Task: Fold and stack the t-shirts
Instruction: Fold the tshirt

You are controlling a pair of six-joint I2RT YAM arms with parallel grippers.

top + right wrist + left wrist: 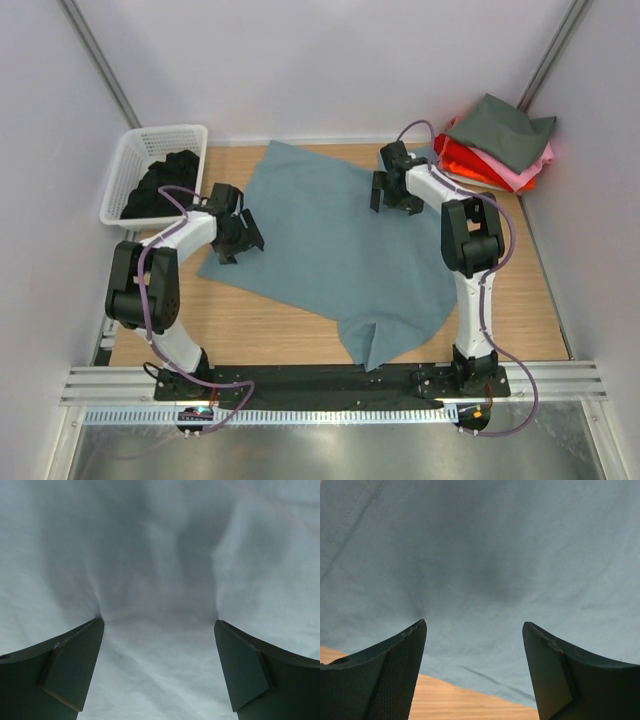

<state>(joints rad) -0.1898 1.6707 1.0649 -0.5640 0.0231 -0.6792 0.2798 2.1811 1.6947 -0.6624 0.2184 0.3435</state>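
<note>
Top view, near to far. The blue-grey t-shirt (330, 240) lies spread on the wooden table (260, 325), one corner bunched toward the near edge. The left gripper (238, 238) stands released at the shirt's left border, jaws apart and holding nothing. The right gripper (392, 195), likewise spread wide, rests its tips on the cloth farther back. Far left: white basket (135, 165) containing black t-shirts (160, 185). Far right: folded stack (500, 140), dark grey uppermost.
</note>
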